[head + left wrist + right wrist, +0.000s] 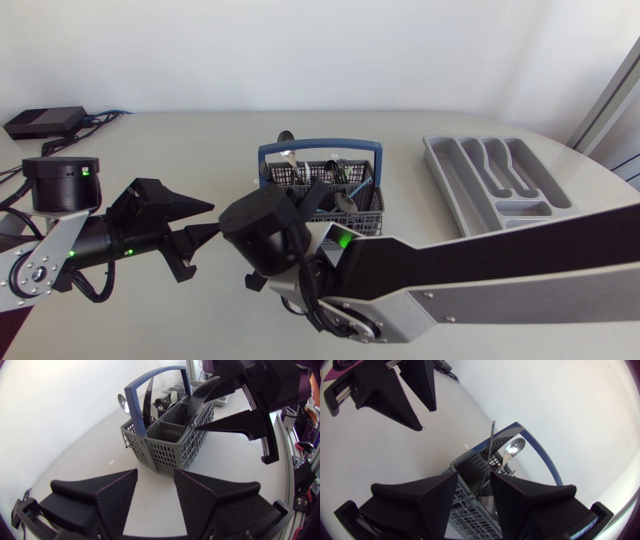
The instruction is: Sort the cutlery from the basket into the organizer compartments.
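Table, pale. Grey basket with blue hoop handle stands mid-table. Grey organizer is to its right in the head view, well apart from it. Black box with cables sits at the far left corner.

The basket holds cutlery upright. A spoon stands bowl-up at the handle side. A thin dark handle rises beside it. The other pieces are too crowded to tell apart.

The right arm crosses past the middle of the table, and its bulk hides the near side of the basket from above. Right gripper is over the basket, jaws parted by a narrow gap. The thin dark handle runs up between the fingers. No grip from both sides is visible, so it is not clamped. In the left wrist view one finger dips among the basket's dividers.

Left gripper hangs above bare table just beside the basket, pointing at it. Its jaws are about half open, holding nothing and touching nothing.
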Available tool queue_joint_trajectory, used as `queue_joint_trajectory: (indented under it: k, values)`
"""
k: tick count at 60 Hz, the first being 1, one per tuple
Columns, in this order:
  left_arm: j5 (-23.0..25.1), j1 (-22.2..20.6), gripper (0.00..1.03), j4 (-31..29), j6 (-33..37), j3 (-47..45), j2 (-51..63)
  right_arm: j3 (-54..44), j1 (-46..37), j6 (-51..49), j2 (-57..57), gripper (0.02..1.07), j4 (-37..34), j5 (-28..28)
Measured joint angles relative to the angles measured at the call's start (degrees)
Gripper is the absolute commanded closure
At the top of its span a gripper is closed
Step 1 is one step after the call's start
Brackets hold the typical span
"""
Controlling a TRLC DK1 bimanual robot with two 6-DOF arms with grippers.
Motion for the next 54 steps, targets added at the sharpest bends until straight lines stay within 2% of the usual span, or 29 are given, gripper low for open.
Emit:
queue_joint_trajectory:
  k: [6,15,22,38,54]
  values:
    - [0.0,0.0,0.52,0.2,0.0,0.0,0.02,0.72,-0.35,0.04,0.74,0.71,0.13,0.04]
    - [0.0,-0.55,0.52,0.24,0.0,0.0,0.11,1.79,-0.7,0.44,2.05,0.94,0.09,0.31]
    - [0.0,-1.11,0.52,0.26,-0.04,0.0,0.11,2.03,-1.42,1.27,2.29,1.01,-0.28,0.66]
    - [-0.02,-2.67,0.52,0.22,-1.07,-0.11,0.09,2.29,-2.56,1.51,0.72,1.01,-2.38,-1.6]
    - [-1.14,-4.63,0.52,-0.85,-1.14,-0.22,-2.01,3.32,-3.04,1.49,-1.73,1.01,-7.98,-5.55]
